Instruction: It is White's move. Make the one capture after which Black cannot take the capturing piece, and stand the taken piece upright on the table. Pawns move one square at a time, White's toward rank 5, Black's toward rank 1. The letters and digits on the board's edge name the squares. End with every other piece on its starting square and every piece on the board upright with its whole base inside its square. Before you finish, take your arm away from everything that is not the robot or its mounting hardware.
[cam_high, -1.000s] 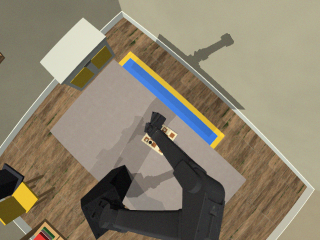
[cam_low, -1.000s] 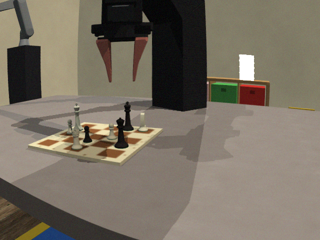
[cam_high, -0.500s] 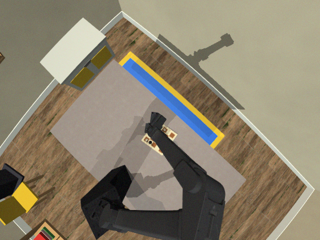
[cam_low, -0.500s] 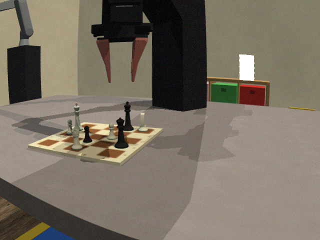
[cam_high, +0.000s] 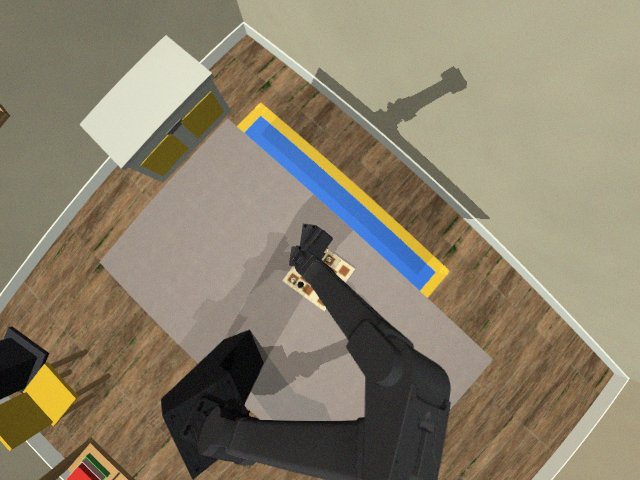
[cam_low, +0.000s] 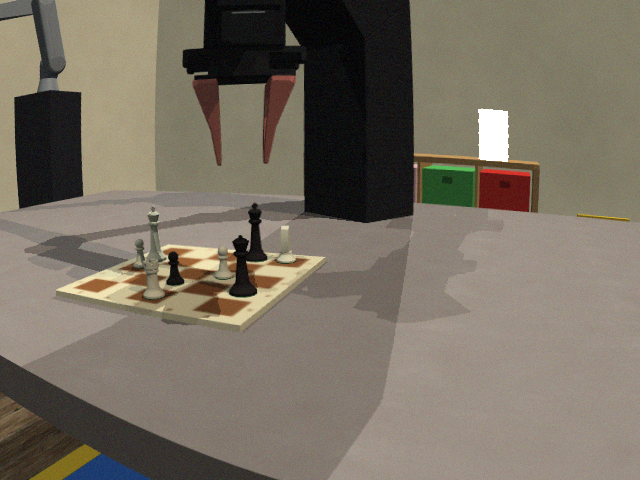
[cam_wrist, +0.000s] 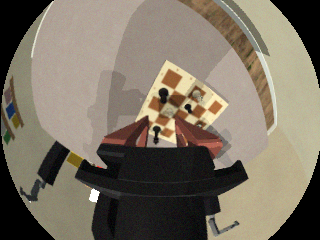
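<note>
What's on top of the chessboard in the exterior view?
The chessboard bears three black pieces and five white ones, all upright. The squares directly beneath their bases are covered, so those patches of board can't be seen.

No visible turn of the hand (cam_high: 314, 240) (cam_low: 242, 164) (cam_wrist: 162, 119)
</note>
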